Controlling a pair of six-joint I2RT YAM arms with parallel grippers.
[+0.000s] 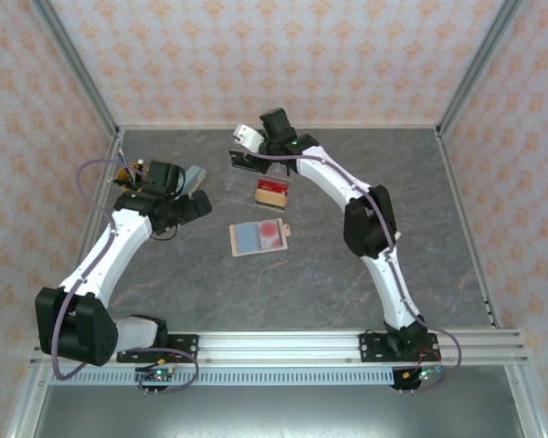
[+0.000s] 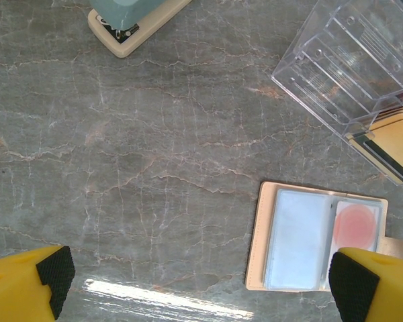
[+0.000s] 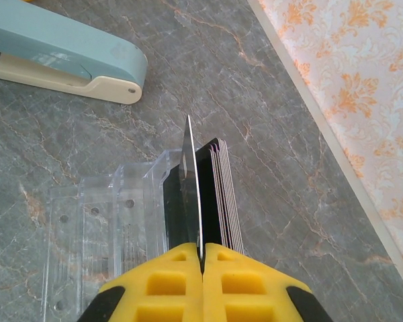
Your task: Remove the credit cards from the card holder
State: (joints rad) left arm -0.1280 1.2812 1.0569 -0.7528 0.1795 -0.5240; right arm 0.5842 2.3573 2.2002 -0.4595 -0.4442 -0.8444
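Arms: I see my left arm (image 1: 114, 246) and right arm (image 1: 333, 178) in white shells with black joints
Cables (image 1: 84, 173): purple, running along each arm
Left fingers (image 2: 20, 288): yellow, black pads
Right fingers (image 3: 168, 285): yellow, square recesses, black corners
Bases (image 1: 388, 345): black plates

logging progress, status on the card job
Status: left claw open near card holder. Right claw shut on card, by the stack in clear tray. Holder open flat, red-circle card inside. Stapler off aside.
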